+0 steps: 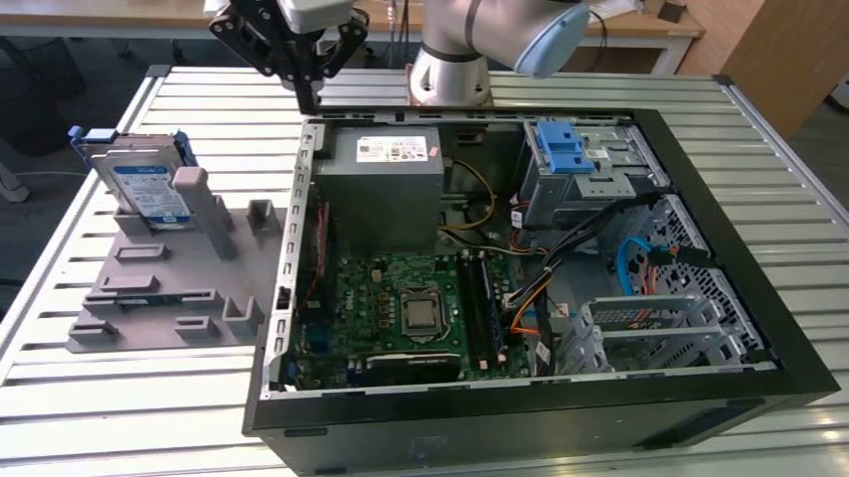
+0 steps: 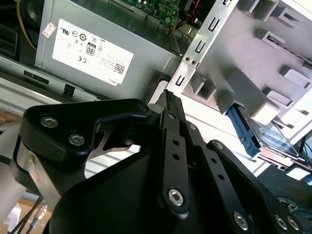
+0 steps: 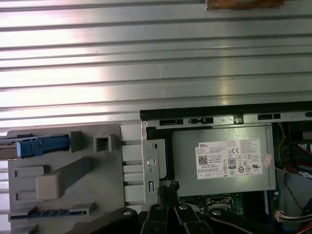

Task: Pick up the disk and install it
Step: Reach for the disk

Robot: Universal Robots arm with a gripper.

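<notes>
The disk (image 1: 143, 184), silver with a white-and-blue label and blue side rails, stands on edge in a grey fixture (image 1: 159, 298) on the exterior view's left. Its blue rail also shows in both wrist views (image 2: 246, 134) (image 3: 44, 145). My gripper (image 1: 310, 102) hangs above the back left corner of the open computer case (image 1: 531, 417), to the right of the disk and apart from it. The fingers (image 2: 168, 100) (image 3: 173, 186) point down, pressed together, with nothing between them.
Inside the case a grey power supply (image 1: 382, 174) lies just below the gripper. A drive cage with a blue latch (image 1: 568, 149) sits at the back right, and a green motherboard (image 1: 412, 303) in the middle. The slatted metal table (image 1: 173, 417) surrounds everything.
</notes>
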